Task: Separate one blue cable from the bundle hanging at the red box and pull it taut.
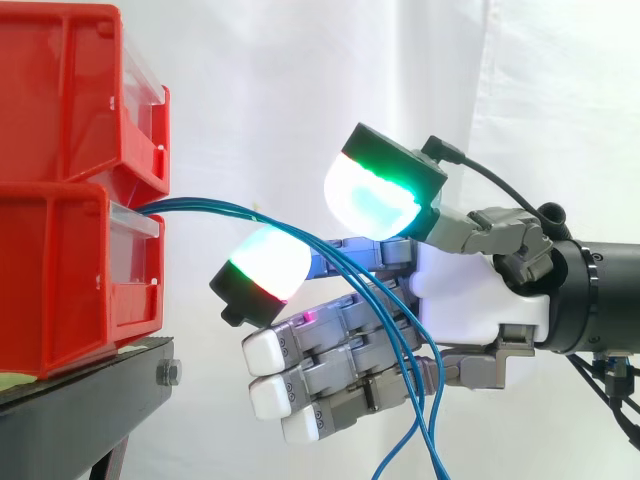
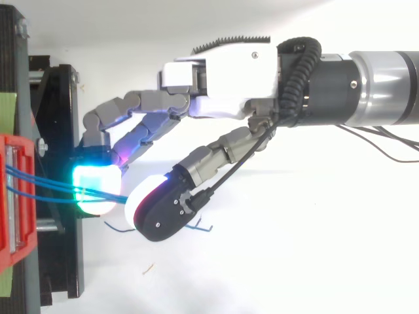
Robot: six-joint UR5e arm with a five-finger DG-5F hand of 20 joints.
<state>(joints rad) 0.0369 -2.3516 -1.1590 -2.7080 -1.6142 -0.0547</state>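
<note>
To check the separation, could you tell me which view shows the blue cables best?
The side view: the blue cables arc from the lower red bin across the hand and hang below it. The top view shows a short stretch near the bin.

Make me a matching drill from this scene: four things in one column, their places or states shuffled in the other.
Things:
1. red bins
2. blue cables
3. hand
4. black stand

Places or states:
A. under the bins
B. stacked at the left of the side view
C. reaching in from the right
D. running out from the bins, then hanging down

Pairs: 1-B, 2-D, 3-C, 4-A
</note>
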